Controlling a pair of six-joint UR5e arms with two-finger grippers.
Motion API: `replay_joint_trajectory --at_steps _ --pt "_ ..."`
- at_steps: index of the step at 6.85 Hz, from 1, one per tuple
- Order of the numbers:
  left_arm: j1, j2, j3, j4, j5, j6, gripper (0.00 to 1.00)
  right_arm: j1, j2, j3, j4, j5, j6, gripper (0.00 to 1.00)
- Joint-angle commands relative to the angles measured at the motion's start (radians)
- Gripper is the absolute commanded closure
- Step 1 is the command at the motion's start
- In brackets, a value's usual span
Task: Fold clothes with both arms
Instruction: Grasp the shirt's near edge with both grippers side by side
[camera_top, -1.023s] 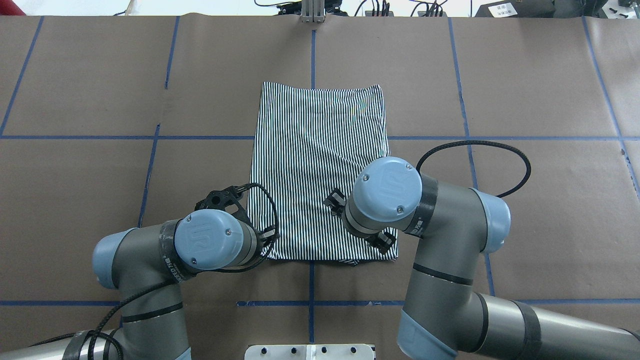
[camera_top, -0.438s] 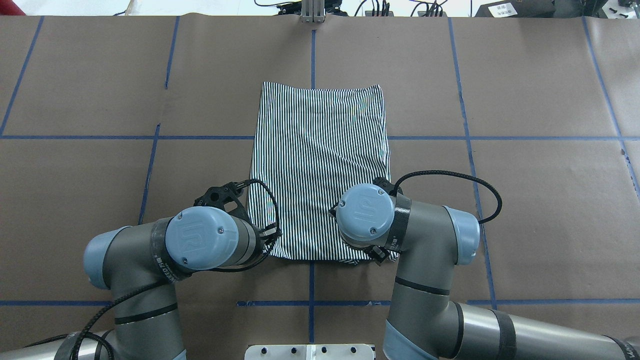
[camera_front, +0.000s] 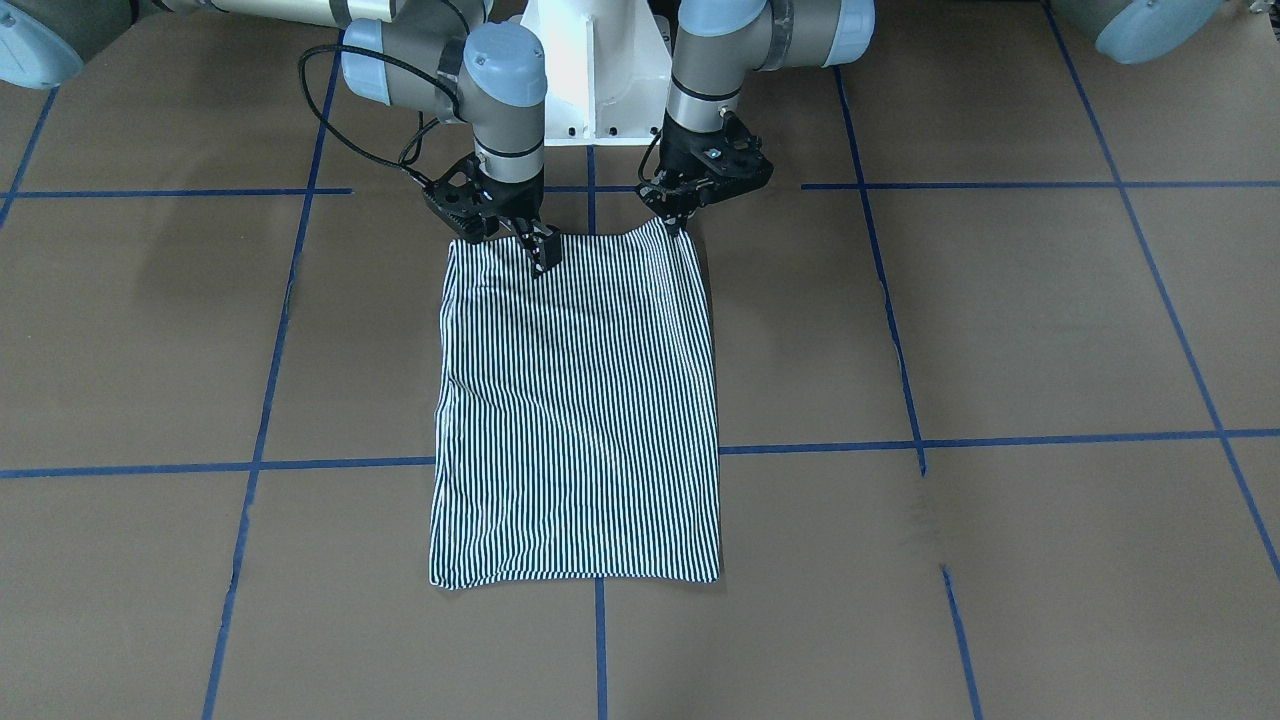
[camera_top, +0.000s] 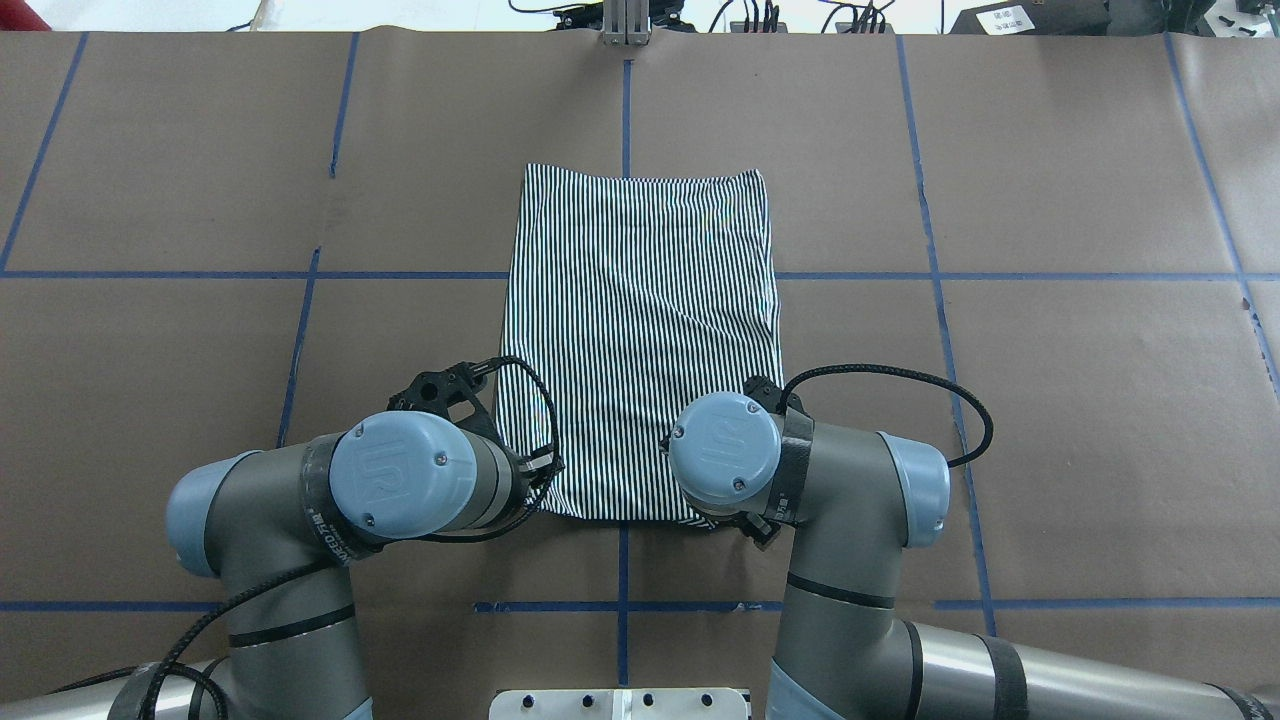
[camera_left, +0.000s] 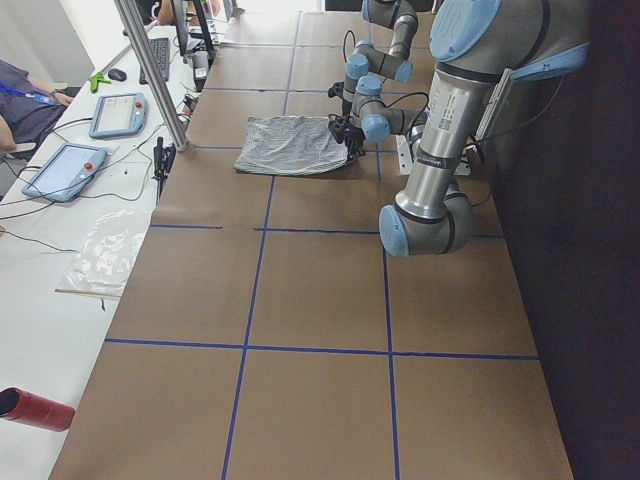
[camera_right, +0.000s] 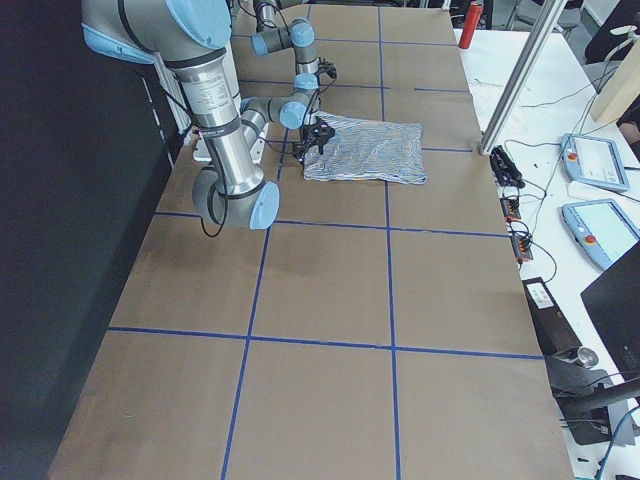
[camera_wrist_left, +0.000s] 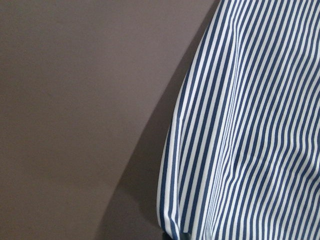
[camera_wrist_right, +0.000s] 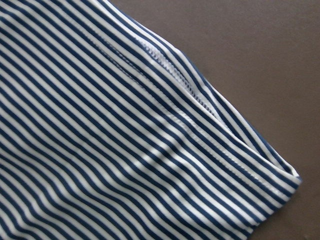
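While the polo shirt (camera_top: 640, 330) lies flat as a folded rectangle with its long axis running near-to-far from the robot, both grippers sit at its near short edge, so all the cloth lies far of them. Left gripper (camera_front: 672, 222) looks pinched closed on the slightly raised left near corner. Right gripper (camera_front: 508, 245) is spread wide over the right near corner, gripping nothing. Both wrists point straight down, and neither arm is closer.

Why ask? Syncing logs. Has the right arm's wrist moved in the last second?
Yes: the right arm drew back toward the robot, down to the near hem of the shirt.
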Motion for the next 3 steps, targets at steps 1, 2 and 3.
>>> replay_joint_trajectory --at_steps 1,2,3 --pt "-0.002 -0.001 0.0 -0.001 0.0 0.0 1.0 -0.004 -0.001 -0.007 0.0 -0.003 0.0 0.04" --pt "-0.002 0.001 0.0 -0.001 0.0 0.0 1.0 -0.003 0.004 -0.006 0.0 -0.001 -0.001 0.55" --pt "-0.002 0.001 0.0 -0.001 0.002 0.0 1.0 -0.003 0.007 -0.006 0.0 -0.003 -0.007 0.92"
